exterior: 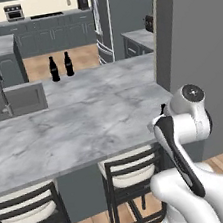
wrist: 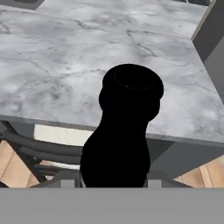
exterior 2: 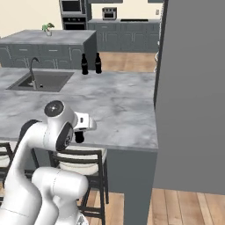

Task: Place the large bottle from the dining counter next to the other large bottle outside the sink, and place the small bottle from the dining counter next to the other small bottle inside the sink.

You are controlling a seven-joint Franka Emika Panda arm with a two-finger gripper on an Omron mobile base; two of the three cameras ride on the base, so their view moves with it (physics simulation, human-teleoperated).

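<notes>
My gripper (wrist: 113,180) is shut on a small black bottle (wrist: 124,127), which rises between the fingers in the hand view. In the right base view the gripper (exterior 2: 81,132) holds this bottle (exterior 2: 79,137) at the near edge of the marble dining counter (exterior 2: 118,114). Two large dark bottles (exterior: 53,69) (exterior: 68,63) stand side by side at the counter's far edge, right of the sink (exterior: 16,101). They also stand in the right base view (exterior 2: 84,64) (exterior 2: 98,63), beside the sink (exterior 2: 44,81) with its gooseneck faucet (exterior 2: 32,70). The inside of the basin is mostly visible.
A tall grey wall or column (exterior 2: 193,96) rises at the counter's right end. Dark stools with pale seats (exterior: 128,174) (exterior: 27,212) stand under the near edge. A grey cabinet island (exterior 2: 48,44) and kitchen units lie beyond.
</notes>
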